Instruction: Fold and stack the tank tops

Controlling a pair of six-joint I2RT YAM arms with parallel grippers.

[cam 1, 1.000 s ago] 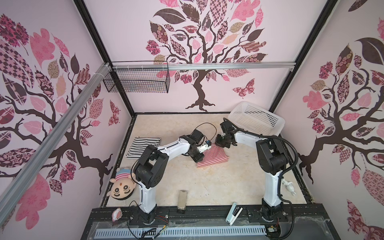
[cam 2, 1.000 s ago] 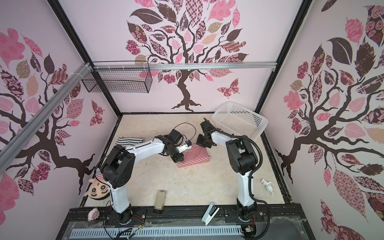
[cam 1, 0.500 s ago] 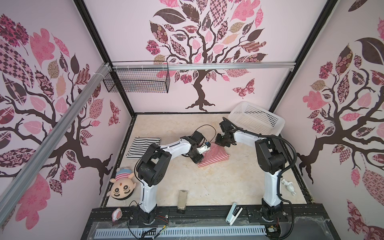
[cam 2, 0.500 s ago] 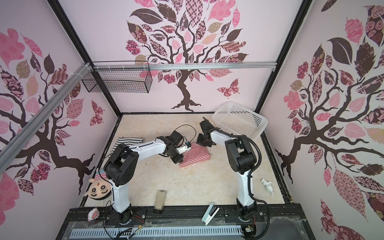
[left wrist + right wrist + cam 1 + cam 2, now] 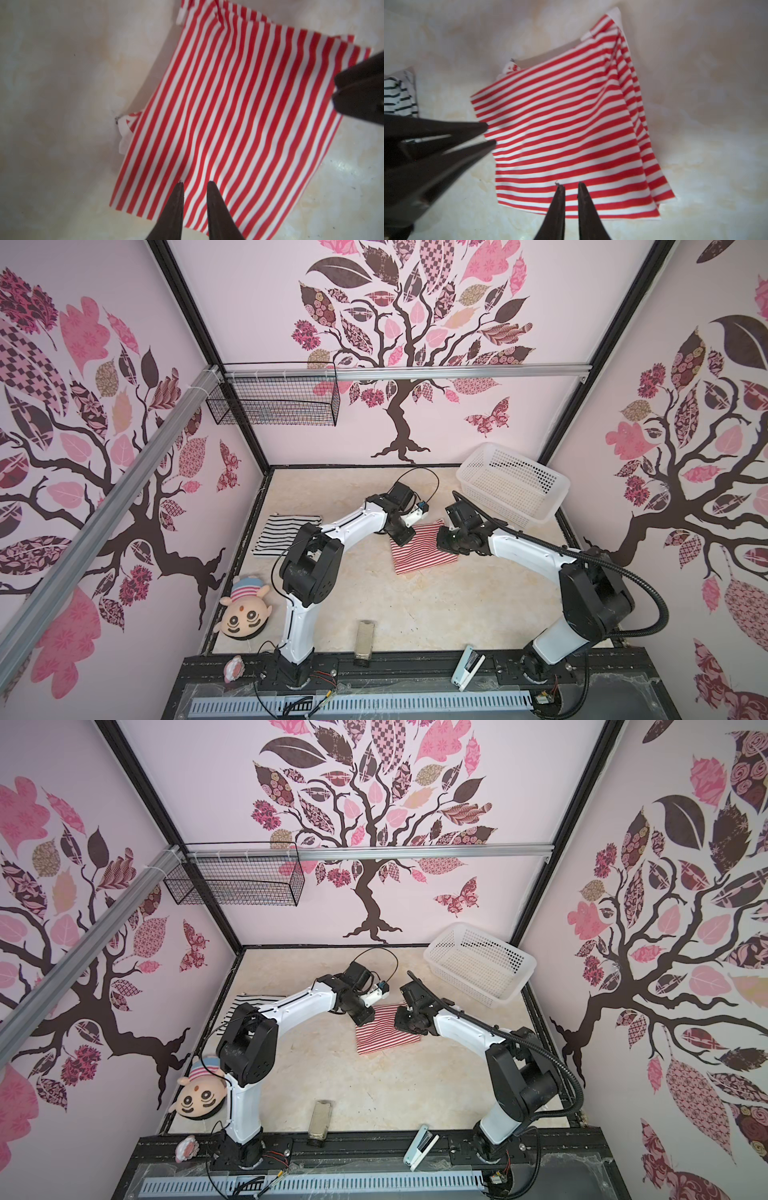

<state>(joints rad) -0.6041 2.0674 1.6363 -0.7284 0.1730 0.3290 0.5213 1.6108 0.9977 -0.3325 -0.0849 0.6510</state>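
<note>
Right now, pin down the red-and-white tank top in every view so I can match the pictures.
Top view: red-and-white tank top lies mid-table, between the two arms' ends.
Top view: same mid-table spot.
Left wrist: fills the middle of the picture, beyond the fingertips.
Right wrist: fills the middle.
Shared landmark: the left gripper over the top's edge, seen in all four views.
</note>
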